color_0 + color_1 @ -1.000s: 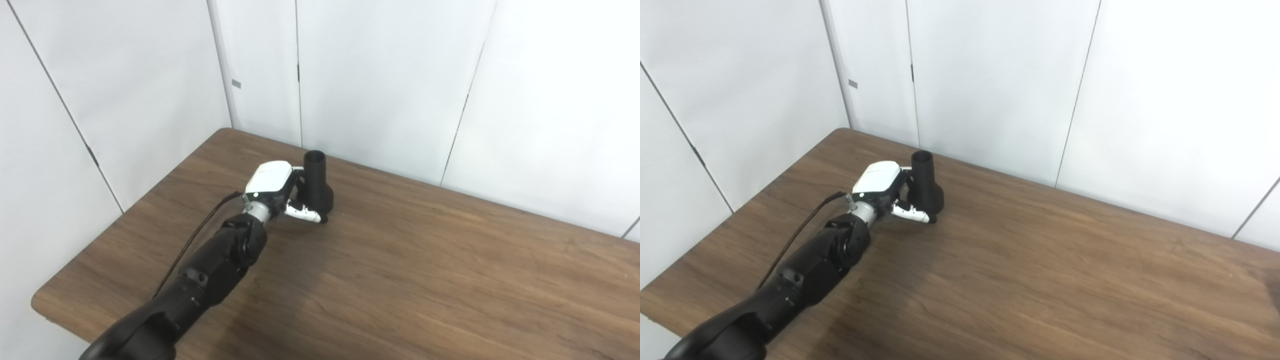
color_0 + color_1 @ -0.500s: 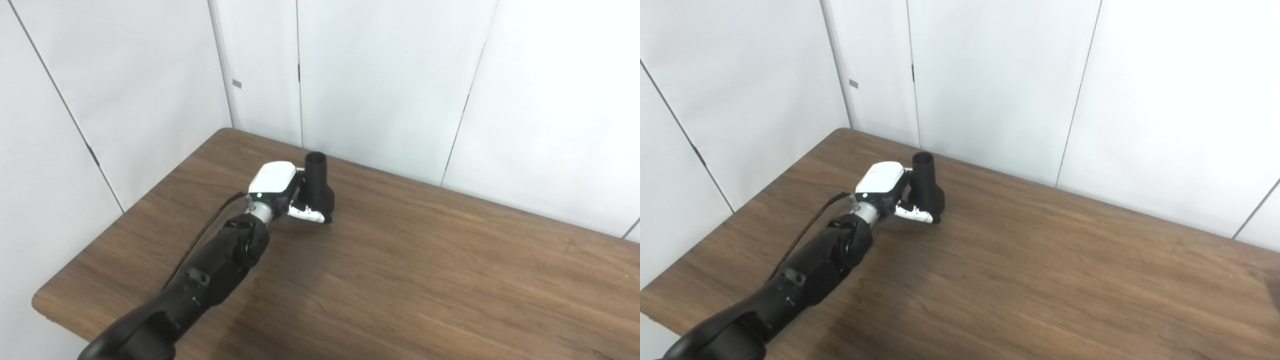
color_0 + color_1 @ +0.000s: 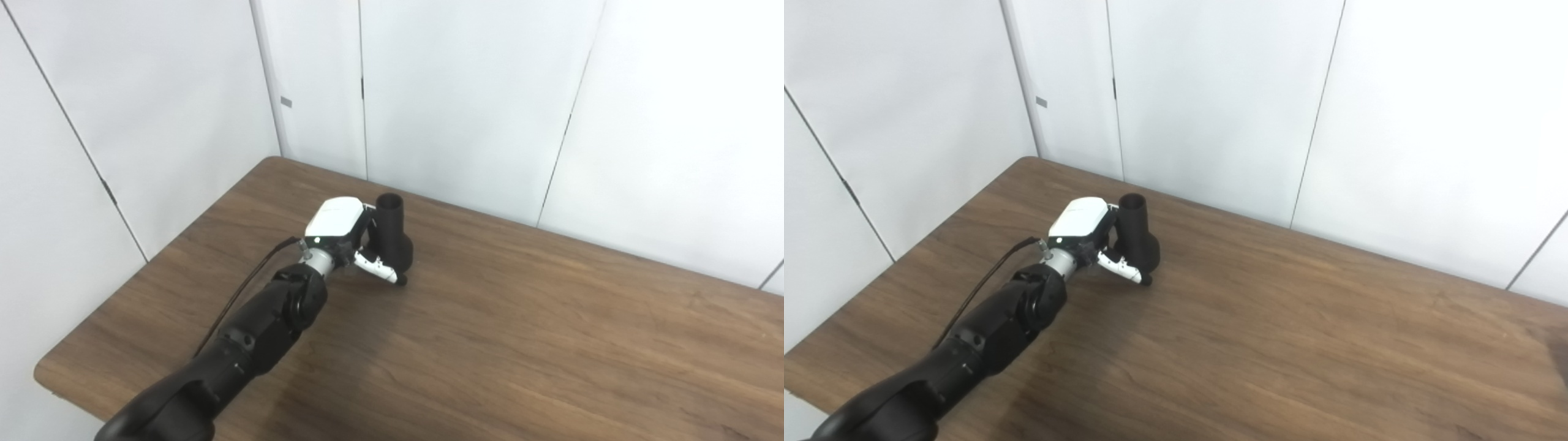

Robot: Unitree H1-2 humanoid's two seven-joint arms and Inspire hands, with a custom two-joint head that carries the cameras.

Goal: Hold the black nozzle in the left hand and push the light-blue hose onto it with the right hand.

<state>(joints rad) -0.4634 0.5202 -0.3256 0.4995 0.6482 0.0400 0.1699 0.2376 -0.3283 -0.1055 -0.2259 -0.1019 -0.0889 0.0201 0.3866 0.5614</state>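
Observation:
The black nozzle (image 3: 392,236) stands upright on the wooden table (image 3: 520,343), narrow open end up, near the back left. My left hand (image 3: 343,236) is pressed against its left side. The white thumb (image 3: 380,271) lies across the front of the wide base, and the fingers are hidden behind the nozzle. The same hand (image 3: 1087,233) and nozzle (image 3: 1138,239) show in the right eye view. No light-blue hose is in view. My right hand is out of the picture.
White wall panels (image 3: 465,104) rise close behind the table's back edge. The table's left corner (image 3: 49,373) is near my forearm (image 3: 257,324). A dark cable (image 3: 245,288) runs along the arm.
The thumb has swung lower across the front of the nozzle's base. The nozzle and hand have edged slightly right and toward me. The camera has shifted a little.

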